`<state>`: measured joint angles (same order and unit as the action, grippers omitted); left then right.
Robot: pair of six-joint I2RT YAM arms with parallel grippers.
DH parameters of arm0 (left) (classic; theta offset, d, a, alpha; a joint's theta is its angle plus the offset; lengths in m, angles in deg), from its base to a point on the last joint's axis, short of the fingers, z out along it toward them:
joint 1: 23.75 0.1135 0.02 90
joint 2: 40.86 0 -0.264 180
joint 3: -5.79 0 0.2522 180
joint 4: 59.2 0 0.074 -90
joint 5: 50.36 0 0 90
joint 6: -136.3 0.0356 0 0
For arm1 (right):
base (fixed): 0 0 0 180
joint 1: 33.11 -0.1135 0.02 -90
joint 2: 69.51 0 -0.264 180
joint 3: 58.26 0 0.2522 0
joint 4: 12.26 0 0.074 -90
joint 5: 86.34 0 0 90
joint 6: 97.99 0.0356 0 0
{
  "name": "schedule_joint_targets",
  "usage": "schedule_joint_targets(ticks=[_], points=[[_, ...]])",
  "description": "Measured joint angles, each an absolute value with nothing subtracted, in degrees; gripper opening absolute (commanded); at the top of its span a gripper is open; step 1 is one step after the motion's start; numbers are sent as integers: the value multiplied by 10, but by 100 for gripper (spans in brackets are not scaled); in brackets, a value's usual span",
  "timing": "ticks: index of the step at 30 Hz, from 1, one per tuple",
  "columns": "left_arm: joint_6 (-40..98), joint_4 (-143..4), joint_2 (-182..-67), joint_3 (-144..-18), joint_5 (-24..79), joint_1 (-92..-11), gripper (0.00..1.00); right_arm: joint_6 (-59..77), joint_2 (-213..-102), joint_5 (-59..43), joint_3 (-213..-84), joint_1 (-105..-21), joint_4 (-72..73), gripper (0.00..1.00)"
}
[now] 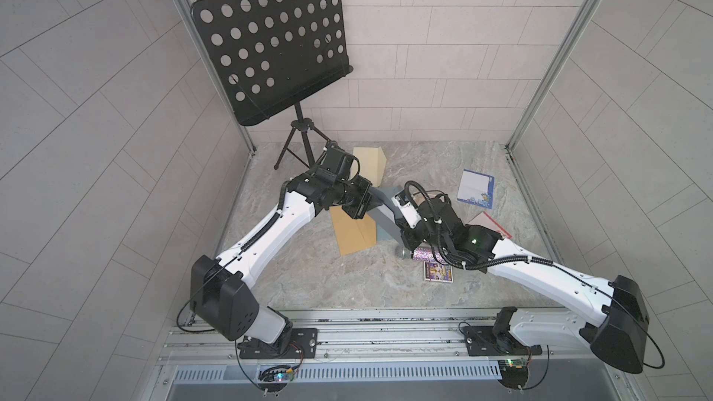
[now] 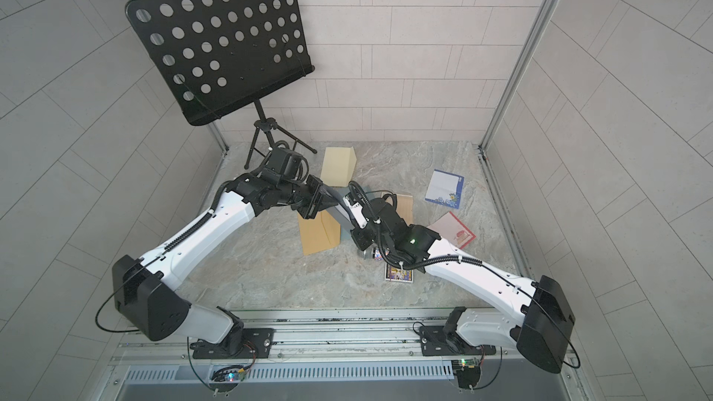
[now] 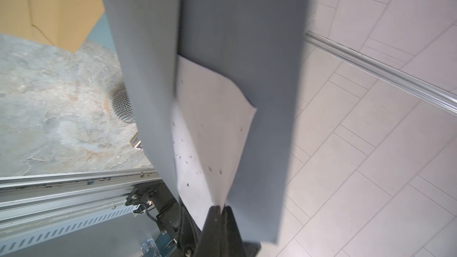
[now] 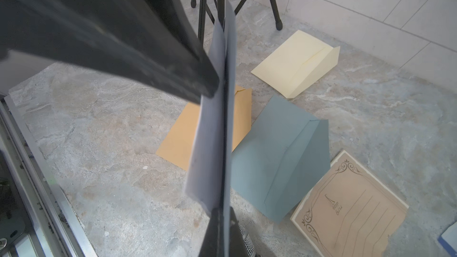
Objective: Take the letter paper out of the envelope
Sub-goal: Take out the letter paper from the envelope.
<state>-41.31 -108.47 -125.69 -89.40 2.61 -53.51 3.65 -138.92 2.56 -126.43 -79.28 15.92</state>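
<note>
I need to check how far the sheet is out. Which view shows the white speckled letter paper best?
The left wrist view: the white speckled letter paper faces the camera, emerging from the grey envelope. The right wrist view shows it nearly edge-on; in both top views it cannot be made out.

You have clutter around the black music stand [image 1: 270, 48]
A cream envelope [image 1: 368, 165] lies just beside its legs; a tan envelope [image 1: 349, 235] and a teal envelope [image 4: 279, 159] lie farther from it, a microphone [image 1: 403, 252] and picture card [image 1: 438, 274] farther still; the blue-bordered sheet [image 1: 476, 187] lies well apart from it.
</note>
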Motion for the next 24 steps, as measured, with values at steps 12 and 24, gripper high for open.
schedule_joint_targets(ticks=[12, 24], points=[[-423, -969, -1227, -932, 30, -509, 0, 155, -1394, -73, -1251, -686, 155, 0], [-422, -870, -1149, -903, 82, -463, 0, 278, -1491, -216, -1237, -793, 35, 0]])
